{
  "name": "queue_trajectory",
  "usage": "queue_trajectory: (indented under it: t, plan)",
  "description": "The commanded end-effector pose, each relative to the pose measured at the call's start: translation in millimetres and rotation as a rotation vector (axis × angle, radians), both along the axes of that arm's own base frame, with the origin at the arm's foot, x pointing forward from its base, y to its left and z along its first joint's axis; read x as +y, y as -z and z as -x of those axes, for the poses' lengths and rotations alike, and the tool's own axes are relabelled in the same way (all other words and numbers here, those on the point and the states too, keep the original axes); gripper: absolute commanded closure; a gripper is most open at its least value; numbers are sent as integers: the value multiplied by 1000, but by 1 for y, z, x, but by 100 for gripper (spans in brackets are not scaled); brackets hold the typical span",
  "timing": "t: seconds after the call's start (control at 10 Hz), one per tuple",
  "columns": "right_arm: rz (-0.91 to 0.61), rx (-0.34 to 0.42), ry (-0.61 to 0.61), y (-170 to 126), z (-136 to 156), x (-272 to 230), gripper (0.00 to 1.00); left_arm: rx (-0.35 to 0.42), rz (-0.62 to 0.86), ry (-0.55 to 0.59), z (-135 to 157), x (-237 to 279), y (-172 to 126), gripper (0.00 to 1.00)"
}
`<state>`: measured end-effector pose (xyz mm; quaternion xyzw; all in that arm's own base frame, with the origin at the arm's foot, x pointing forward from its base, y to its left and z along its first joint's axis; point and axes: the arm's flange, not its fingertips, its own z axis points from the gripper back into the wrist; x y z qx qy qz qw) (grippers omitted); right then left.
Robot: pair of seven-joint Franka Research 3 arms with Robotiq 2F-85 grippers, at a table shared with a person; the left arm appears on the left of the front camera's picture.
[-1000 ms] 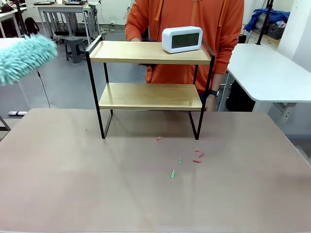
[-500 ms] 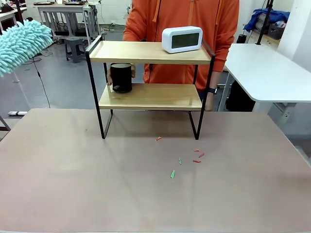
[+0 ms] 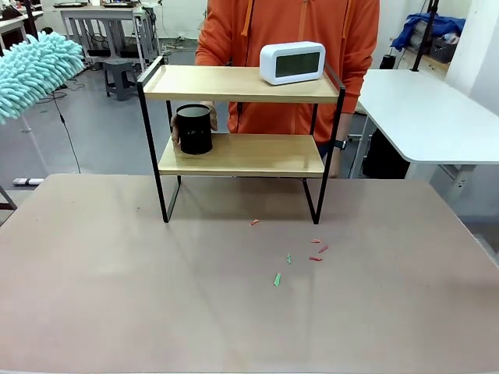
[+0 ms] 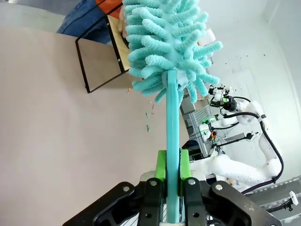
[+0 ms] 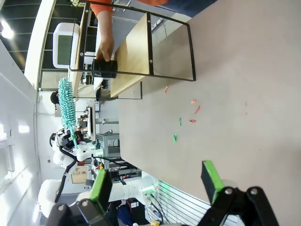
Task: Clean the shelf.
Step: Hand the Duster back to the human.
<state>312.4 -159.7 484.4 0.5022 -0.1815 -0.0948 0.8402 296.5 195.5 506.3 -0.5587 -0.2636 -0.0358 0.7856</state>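
The shelf [image 3: 242, 84] stands at the table's far middle, two wooden boards in a black frame. A white clock [image 3: 292, 62] sits on its top board. At the left end of the lower board a person's hand [image 3: 178, 131] holds a black cup [image 3: 194, 129]. A fluffy teal duster [image 3: 35, 74] hovers high at the far left, apart from the shelf. In the left wrist view my left gripper [image 4: 172, 165] is shut on the duster handle [image 4: 172, 122], with the shelf frame [image 4: 101, 61] beyond. My right gripper [image 5: 156, 181] is open above the table, far from the shelf [image 5: 136, 47].
Small red and green paper scraps [image 3: 300, 255] lie on the brown table in front of the shelf's right leg. A person in orange [image 3: 296, 23] stands behind the shelf. A white side table [image 3: 429, 117] is at the right.
The person's hand has brought a black cup onto the lower board's left end. The duster has risen a little at the far left.
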Motion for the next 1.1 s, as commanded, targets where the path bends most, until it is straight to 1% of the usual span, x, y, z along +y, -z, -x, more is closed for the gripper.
queue_trajectory:
  t: [0.0, 0.7, 0.8, 0.9, 1.0]
  plan:
    - [-10, -34, -3, -1, -3, 1, 0, -16, -2, 11, 2, 2, -2, 88]
    - [-10, -34, -3, -1, -3, 1, 0, -16, -2, 11, 2, 2, -2, 88]
    - [0, 0, 0, 0, 0, 0, 0, 0, 0, 0, 0, 0, 0, 88]
    - [3, -22, 39, -23, -4, -14, 0, -91, 28, 65, 5, 6, -33, 88]
    - [-1, -102, 51, -56, -11, -12, 0, -193, 140, 154, 12, 6, -64, 88]
